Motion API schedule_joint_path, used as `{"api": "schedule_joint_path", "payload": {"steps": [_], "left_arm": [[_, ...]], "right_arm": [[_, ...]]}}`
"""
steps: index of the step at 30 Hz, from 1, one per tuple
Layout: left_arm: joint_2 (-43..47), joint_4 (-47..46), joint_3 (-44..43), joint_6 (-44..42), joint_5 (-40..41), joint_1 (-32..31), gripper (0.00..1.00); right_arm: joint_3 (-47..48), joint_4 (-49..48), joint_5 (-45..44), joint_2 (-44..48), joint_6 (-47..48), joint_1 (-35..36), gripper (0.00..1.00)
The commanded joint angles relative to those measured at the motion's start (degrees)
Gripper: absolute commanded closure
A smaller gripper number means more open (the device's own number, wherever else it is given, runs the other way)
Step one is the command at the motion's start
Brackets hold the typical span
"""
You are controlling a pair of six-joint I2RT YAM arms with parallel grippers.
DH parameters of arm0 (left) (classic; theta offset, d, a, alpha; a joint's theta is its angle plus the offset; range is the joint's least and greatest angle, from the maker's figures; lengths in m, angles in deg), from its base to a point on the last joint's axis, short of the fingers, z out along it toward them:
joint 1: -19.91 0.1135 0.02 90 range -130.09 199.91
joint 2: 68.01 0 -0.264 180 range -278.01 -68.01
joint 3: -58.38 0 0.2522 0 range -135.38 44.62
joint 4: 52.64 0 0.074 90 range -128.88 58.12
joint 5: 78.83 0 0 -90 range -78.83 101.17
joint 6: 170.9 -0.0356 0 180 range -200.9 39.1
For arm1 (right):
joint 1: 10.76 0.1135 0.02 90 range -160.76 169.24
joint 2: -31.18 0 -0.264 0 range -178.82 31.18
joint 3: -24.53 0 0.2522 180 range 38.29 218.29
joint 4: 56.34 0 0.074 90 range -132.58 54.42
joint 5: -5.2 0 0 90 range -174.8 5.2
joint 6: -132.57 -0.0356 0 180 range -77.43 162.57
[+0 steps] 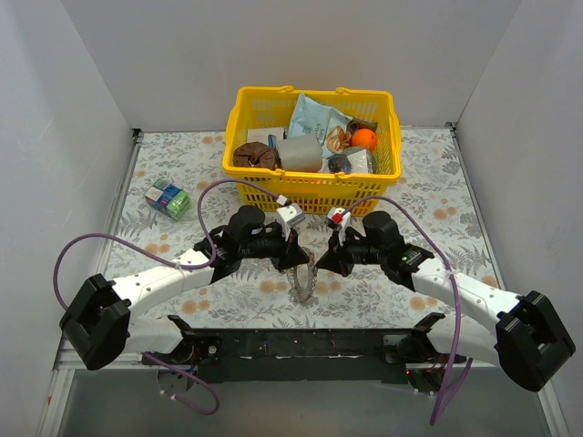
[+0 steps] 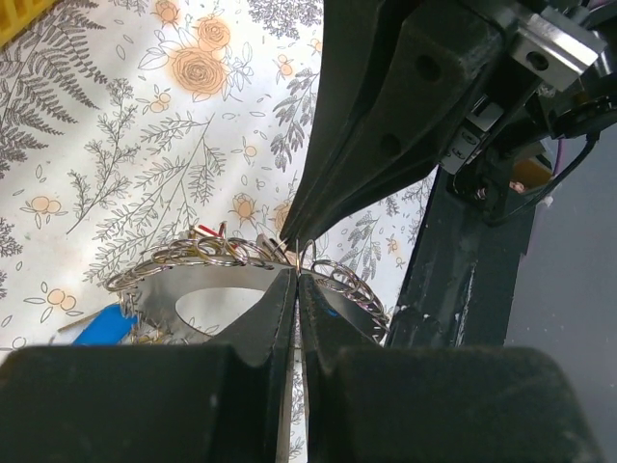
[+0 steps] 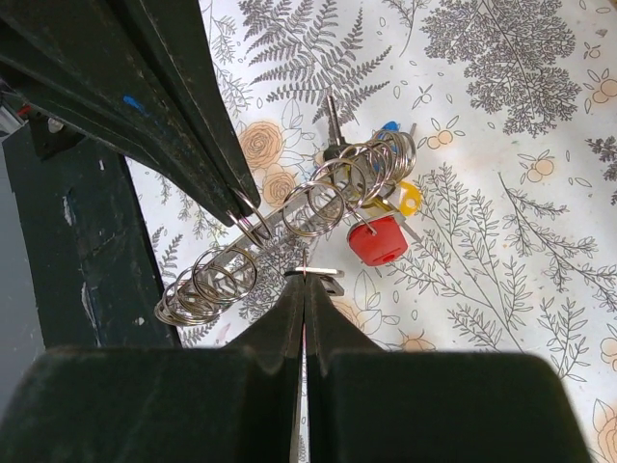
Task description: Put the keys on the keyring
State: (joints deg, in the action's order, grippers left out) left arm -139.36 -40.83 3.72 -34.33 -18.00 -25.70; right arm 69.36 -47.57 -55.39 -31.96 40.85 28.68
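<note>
The left gripper (image 2: 296,275) is pinched tight on the flat silvery metal keyring (image 2: 241,278) fringed with wire loops. The right gripper (image 3: 306,275) is closed just off its rim, with small red-, yellow- and blue-headed keys (image 3: 376,241) clustered at its far end.

Robot lab booth: white partition walls (image 1: 64,109), floral tablecloth (image 1: 437,182), yellow basket (image 1: 264,189).

text: none legible | pouch (image 1: 314,116) in basket (image 1: 310,193) — print too small to read
</note>
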Motion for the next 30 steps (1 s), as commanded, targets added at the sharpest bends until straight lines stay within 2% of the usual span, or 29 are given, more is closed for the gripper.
{"api": "schedule_joint_path", "payload": {"steps": [1, 9, 21, 30], "left_arm": [[2.8, -3.4, 0.39, 0.45, -1.33, -0.36, 1.0], [2.62, -4.28, 0.82, 0.81, -0.89, -0.36, 1.0], [3.41, -2.26, 0.83, 0.72, 1.13, -0.36, 1.0], [1.22, -1.47, -0.75, 0.19, 1.22, -0.36, 1.0]], "right_arm": [[-0.04, -3.35, 1.88, 0.47, -0.48, -0.15, 0.99], [-0.4, -4.06, 1.8, 3.36, -0.57, -0.24, 0.99], [3.21, 3.23, -3.22, 8.2, 1.54, -1.12, 0.99], [4.17, 3.33, 0.55, 9.0, 1.54, -1.12, 0.99]]}}
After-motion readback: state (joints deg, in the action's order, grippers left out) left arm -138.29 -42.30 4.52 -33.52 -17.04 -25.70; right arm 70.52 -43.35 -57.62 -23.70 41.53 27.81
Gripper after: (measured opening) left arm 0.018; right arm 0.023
